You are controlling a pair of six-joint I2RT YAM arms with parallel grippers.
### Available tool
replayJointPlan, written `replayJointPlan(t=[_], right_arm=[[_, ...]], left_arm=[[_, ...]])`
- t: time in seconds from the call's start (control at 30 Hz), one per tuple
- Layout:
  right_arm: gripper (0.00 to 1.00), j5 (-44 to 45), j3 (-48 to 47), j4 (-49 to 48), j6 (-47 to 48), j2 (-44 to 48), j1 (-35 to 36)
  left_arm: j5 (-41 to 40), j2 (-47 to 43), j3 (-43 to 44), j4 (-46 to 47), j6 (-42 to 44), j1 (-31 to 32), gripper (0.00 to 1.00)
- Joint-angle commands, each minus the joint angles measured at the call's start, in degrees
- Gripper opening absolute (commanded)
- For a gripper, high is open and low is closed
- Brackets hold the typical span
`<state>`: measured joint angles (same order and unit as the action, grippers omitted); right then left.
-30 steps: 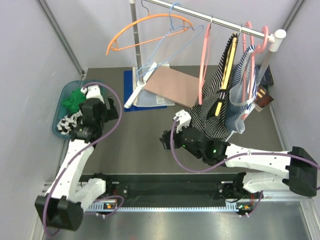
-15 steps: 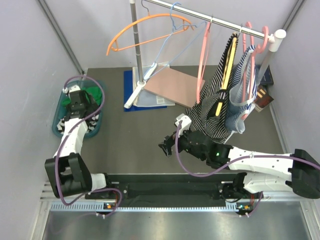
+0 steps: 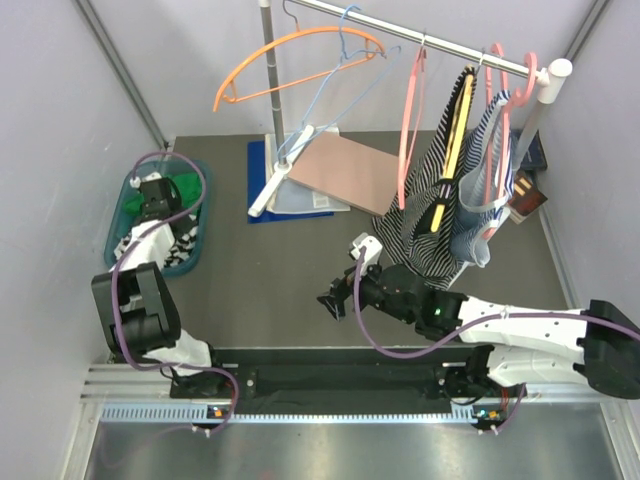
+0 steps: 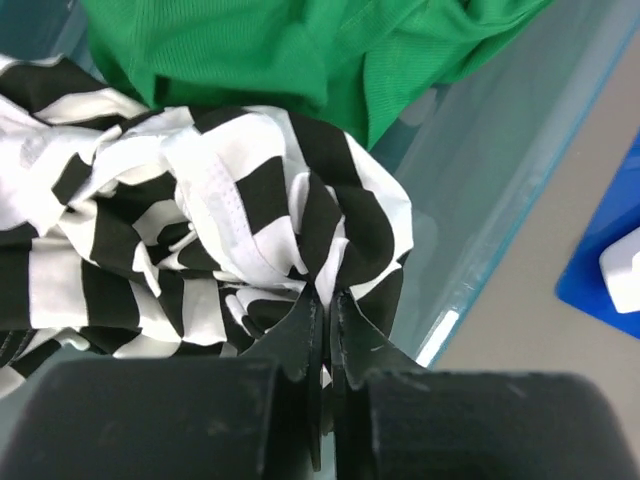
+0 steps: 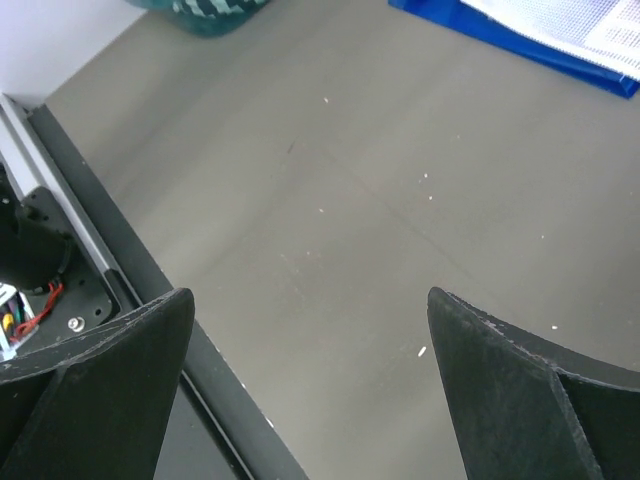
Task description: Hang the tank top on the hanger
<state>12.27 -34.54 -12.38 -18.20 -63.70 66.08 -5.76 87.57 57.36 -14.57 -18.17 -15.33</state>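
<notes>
The tank top (image 4: 200,220), with wide black-and-white stripes, lies crumpled in a teal bin (image 3: 196,232) at the left; part of it shows beside the arm (image 3: 178,250). My left gripper (image 4: 325,292) reaches down into the bin (image 3: 158,215) and is shut on a fold of the tank top's cloth. The salmon-pink hanger (image 3: 408,130) hangs bare from the rail (image 3: 440,45) at the back. My right gripper (image 5: 310,295) hovers open over bare grey tabletop near the middle (image 3: 335,295), holding nothing.
A green cloth (image 4: 300,50) lies in the bin behind the tank top. On the rail hang an orange hanger (image 3: 300,45), a light-blue wire hanger (image 3: 335,95) and a dark narrow-striped garment on a yellow hanger (image 3: 440,195). A brown board (image 3: 345,170) rests on the rack's base.
My left arm has swung back over the bin and reached down into it, and its jaws have gone from wide open to shut on the tank top. The right arm shifted only slightly.
</notes>
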Motion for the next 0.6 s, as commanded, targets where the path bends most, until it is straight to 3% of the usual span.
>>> replayJointPlan(t=[0.0, 0.17, 0.27, 0.43, 0.57], right_arm=[[1.00, 0.03, -0.17, -0.72, -0.26, 2.97, -0.52], [1.00, 1.00, -0.96, 0.95, 0.00, 3.23, -0.52], [1.00, 1.70, -1.75, 2.10, 0.27, 2.79, -0.52], [1.00, 2.49, -2.28, 3.42, 0.27, 2.35, -0.52], [1.00, 5.03, -2.63, 5.26, -0.44, 2.97, -0.52]], left_arm=[[-0.30, -5.81, 2.76, 1.21, -0.63, -0.22, 0.00], [-0.31, -22.66, 1.79, 3.84, -1.77, -0.31, 0.00], [4.08, -29.45, 4.41, 4.11, -1.60, -0.14, 0.00], [13.82, -32.20, 14.87, -1.85, 0.59, -0.14, 0.00], [27.79, -31.85, 21.46, -6.34, 2.18, -0.05, 0.00]])
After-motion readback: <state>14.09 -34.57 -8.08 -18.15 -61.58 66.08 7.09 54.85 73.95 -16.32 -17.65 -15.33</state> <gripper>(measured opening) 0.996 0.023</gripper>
